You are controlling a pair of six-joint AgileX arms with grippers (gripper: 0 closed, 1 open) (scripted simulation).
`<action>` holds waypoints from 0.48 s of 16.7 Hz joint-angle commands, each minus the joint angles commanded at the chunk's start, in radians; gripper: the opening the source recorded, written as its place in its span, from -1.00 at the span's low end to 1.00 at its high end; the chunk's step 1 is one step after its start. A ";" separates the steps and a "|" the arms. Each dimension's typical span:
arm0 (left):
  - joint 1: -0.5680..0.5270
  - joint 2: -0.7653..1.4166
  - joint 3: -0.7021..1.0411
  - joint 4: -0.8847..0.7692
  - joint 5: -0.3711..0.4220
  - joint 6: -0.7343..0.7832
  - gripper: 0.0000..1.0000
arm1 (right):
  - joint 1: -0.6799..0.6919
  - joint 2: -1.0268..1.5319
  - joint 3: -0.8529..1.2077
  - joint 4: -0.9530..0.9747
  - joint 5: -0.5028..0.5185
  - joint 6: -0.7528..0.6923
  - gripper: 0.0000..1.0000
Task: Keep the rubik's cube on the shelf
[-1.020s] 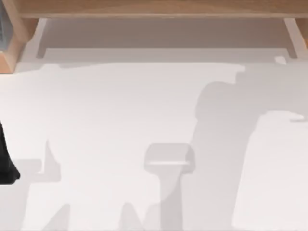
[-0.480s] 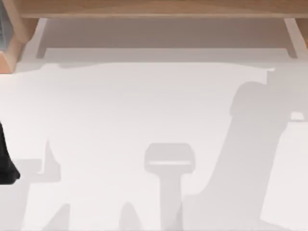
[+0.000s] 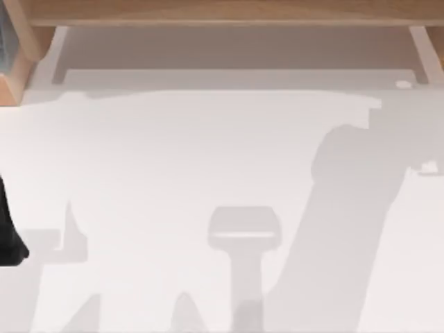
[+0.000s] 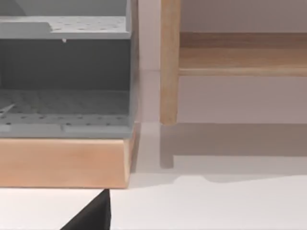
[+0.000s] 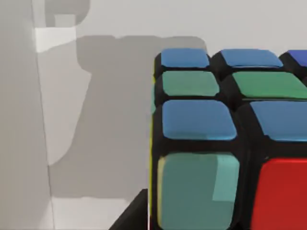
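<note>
The rubik's cube (image 5: 225, 139) looms right against the right arm's wrist camera, so that arm is nearer; whether its jaws grip it I cannot tell. The shelf (image 3: 222, 12) spans the table's (image 3: 173, 159) twelve o'clock edge. The left arm (image 3: 8, 232) idles at nine o'clock.

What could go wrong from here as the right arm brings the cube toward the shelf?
1. The rubik's cube sits very close to the right wrist camera, but how the fingers grip it cannot be seen, so a weak hold could go unnoticed.
2. The shelf board has a wooden side support at the top view's right; a low approach could clip either.
3. A grey perforated rack on a wooden base stands left of the shelf; drifting left risks contact.
</note>
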 joint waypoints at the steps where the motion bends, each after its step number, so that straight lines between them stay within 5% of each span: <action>1: 0.000 0.000 0.000 0.000 0.000 0.000 1.00 | 0.006 -0.044 -0.030 0.004 -0.001 0.016 -1.00; 8: 0.000 0.000 0.000 0.000 0.000 0.000 1.00 | 0.192 -0.403 -0.360 0.157 0.007 0.175 -1.00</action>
